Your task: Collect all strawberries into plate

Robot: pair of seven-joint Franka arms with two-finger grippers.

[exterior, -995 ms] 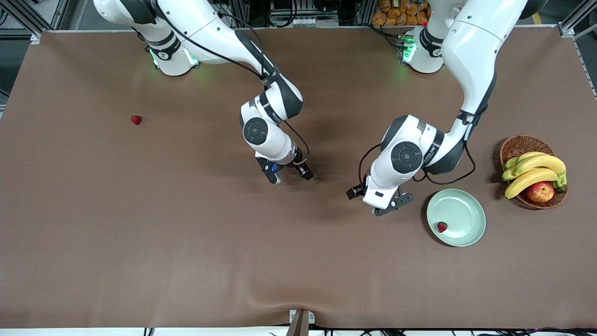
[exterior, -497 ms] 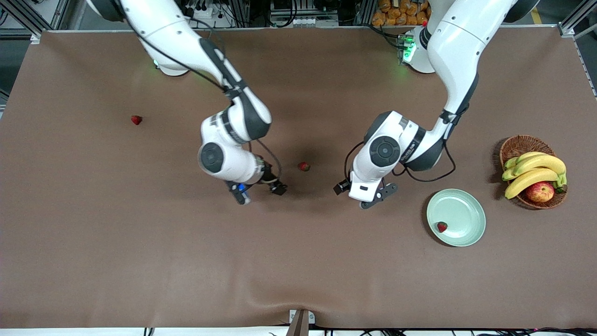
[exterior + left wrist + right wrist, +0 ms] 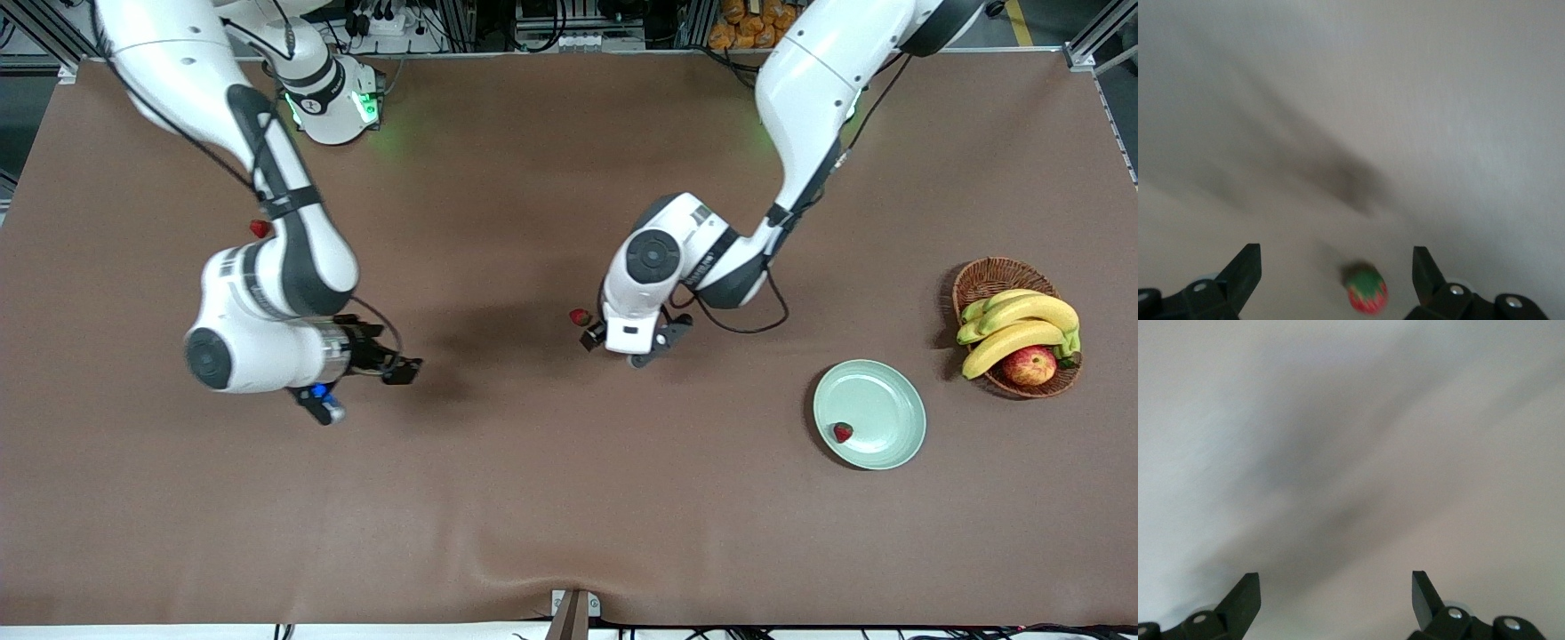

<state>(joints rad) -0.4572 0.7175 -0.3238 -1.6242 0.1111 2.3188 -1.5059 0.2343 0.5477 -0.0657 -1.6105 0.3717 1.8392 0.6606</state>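
Note:
One strawberry [image 3: 580, 316] lies on the brown table near its middle. My left gripper [image 3: 658, 344] hangs open close beside it, toward the left arm's end. In the left wrist view the same strawberry [image 3: 1367, 291] sits low between the spread fingers of the left gripper [image 3: 1335, 260], untouched. A second strawberry [image 3: 842, 433] rests in the mint-green plate [image 3: 880, 404]. A third strawberry [image 3: 259, 228] peeks out from under the right arm. My right gripper [image 3: 366, 391] is open over bare table toward the right arm's end. Nothing shows between the fingers of the right gripper [image 3: 1335, 583].
A wicker basket [image 3: 987, 271] with bananas [image 3: 1018, 324] and an apple [image 3: 1029, 364] stands beside the plate at the left arm's end. A small bracket [image 3: 573, 613] sits at the table edge nearest the camera.
The right gripper opened, left a strawberry at the table's middle and swung off toward its own end. The left gripper moved from beside the plate to that strawberry.

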